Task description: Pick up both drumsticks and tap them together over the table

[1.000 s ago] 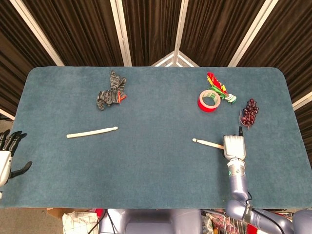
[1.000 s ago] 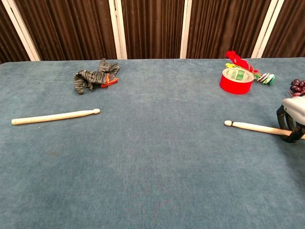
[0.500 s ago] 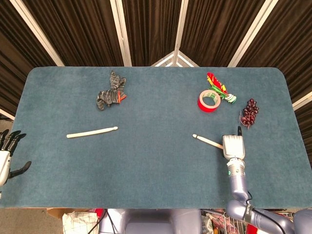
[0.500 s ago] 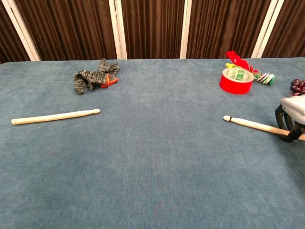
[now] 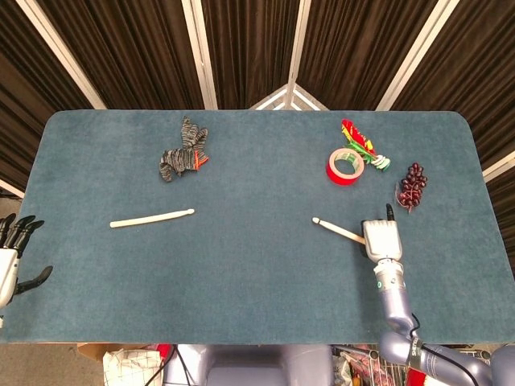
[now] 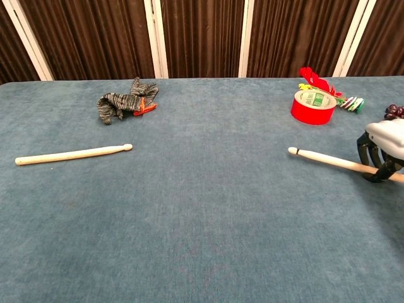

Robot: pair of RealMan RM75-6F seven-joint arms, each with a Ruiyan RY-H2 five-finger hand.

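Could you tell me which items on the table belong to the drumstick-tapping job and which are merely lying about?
For the job: left drumstick, lying untouched; right drumstick, held by the right hand; left hand, at the table's edge.

Lying about: striped glove, red tape roll, feather shuttlecock, grapes.

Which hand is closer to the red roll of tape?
The right hand, just in front of the red tape, holding a drumstick. The left hand sits off the table's opposite edge.
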